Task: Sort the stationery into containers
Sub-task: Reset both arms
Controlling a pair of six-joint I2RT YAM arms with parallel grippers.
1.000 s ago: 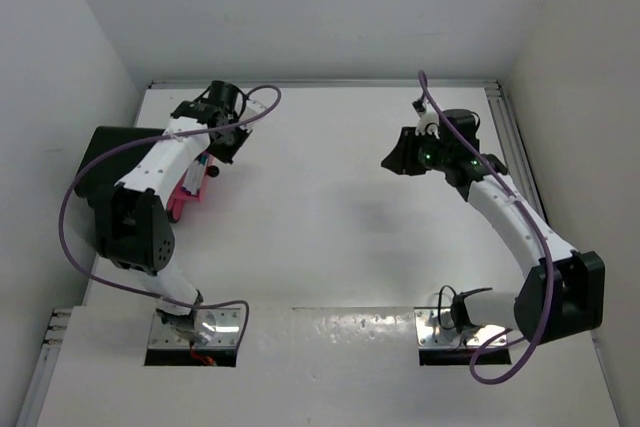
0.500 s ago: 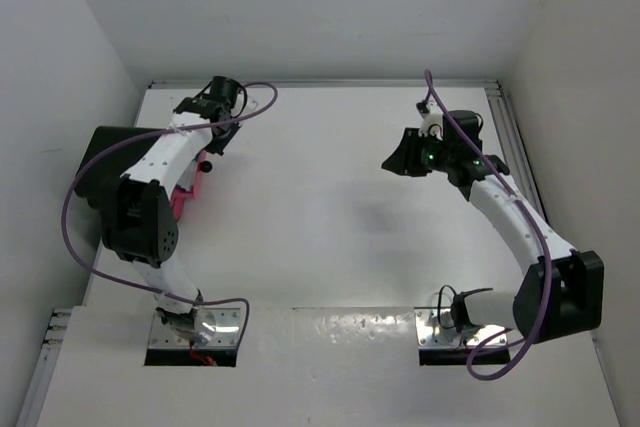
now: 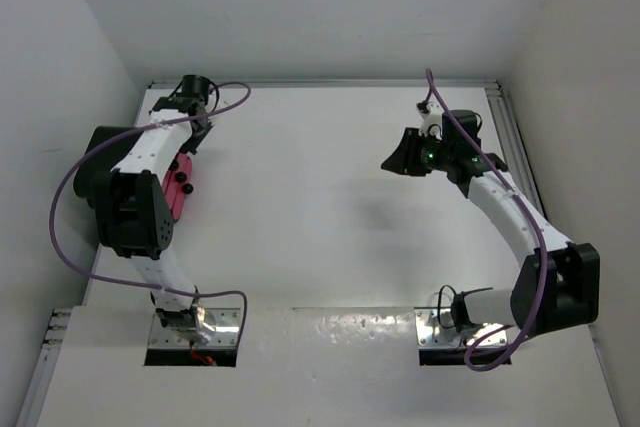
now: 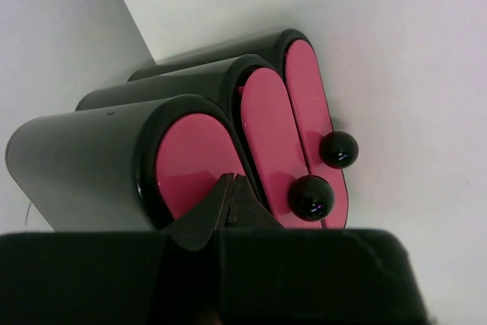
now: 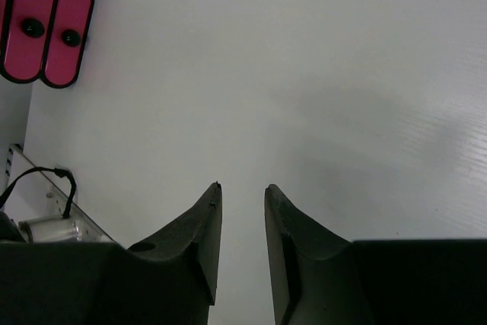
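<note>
Step in hand (judged): tail end of the sort. No pen or highlighter is seen loose on the worktop [image 5: 319, 74] in any view, and none is held. The left fingers [image 4: 207, 222] are pressed together w/ nothing seen between them. Their tips are set right in front of the nearest of three black oblong containers [image 4: 99, 150], which have magenta-pink faces [image 4: 270, 135] and black ball knobs [image 4: 337, 149]. Contact w/ that face cannot be told. The right fingers [image 5: 194, 241] are held apart by a narrow gap, nothing between them, over plain worktop well apart from the containers. The containers are placed at the far-left side of the worktop, near the wall [image 3: 90, 47].

Next move (judged): if only a last check is wanted, the left arm [image 3: 148, 152] needs to be backed off w/o a knob being clipped. If a pink face is a lid or drawer front to be shut, a light, straight push w/ the closed tips would be called for.

Hidden / unclear:
- The stationery is not seen anywhere; prob. inside the containers, not confirmed.
- Whether the pink faces are lids, drawer fronts or sth else cannot be told.
- A 3rd knob, if any, is masked by the fingers in the left wrist view.
- From overhead, most of the containers is covered by the left arm; only a pink strip and a black corner are shown.
- In the right wrist view they are cut off at the top-left corner.
</note>
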